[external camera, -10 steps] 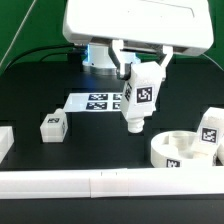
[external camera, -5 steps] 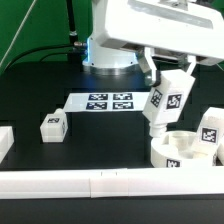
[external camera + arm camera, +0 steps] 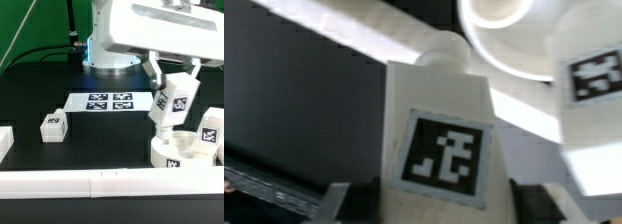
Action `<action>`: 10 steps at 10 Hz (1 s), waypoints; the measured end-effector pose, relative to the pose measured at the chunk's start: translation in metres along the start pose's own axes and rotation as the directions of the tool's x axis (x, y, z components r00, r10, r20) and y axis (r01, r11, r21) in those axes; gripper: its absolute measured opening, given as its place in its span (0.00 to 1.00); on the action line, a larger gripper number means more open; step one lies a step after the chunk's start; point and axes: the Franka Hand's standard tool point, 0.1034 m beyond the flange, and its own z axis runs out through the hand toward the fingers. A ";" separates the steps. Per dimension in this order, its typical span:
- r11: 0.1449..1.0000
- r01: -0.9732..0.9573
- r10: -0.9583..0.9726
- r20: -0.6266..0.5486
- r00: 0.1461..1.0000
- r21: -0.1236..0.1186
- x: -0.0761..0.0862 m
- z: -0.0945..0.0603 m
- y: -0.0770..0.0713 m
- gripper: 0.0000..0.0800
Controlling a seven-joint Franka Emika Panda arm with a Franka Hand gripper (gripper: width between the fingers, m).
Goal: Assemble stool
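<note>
The arm is fitting a leg to the stool. The gripper [image 3: 176,88] pinches 1 blocky white leg [image 3: 167,117] between its 2 fingers and holds it in the air, tilted, with its lower end just above the rim of the seat drum [image 3: 178,153]. I cannot tell from here whether the end touches the drum.

The drum sits on the black table [image 3: 40,95] near the exterior view's right edge. In the wrist view the held leg [image 3: 446,120] fills the middle of the picture, and the drum [image 3: 518,45] curves past its far end, so the 2 are roughly lined up.

To my eye, the next move calls for care:
- Bring the leg's end over a notch in the drum.
- Square off the tilt.
- Press or twist it home without shoving the drum along the table.

A second leg [image 3: 52,127] lies well apart, towards the exterior view's left. A third leg [image 3: 211,129] stands in the drum on the right. So I'd judge that this is the second leg of 3.

There is no brand or readable wording anywhere. The only markings are black-and-white square tags:
- 1 or more on each leg, 1 on the drum's wall.
- 4 on the marker board [image 3: 108,101], behind.
- None that I can see on the long white rail block [image 3: 100,183] along the front.
</note>
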 end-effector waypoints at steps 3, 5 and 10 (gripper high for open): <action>1.000 0.007 -0.007 -0.003 1.000 -0.002 -0.003 0.001 0.002 0.41; 1.000 -0.004 0.004 -0.011 1.000 -0.009 -0.010 0.002 0.023 0.41; 0.999 -0.038 0.039 -0.023 0.999 0.035 -0.005 0.003 0.010 0.41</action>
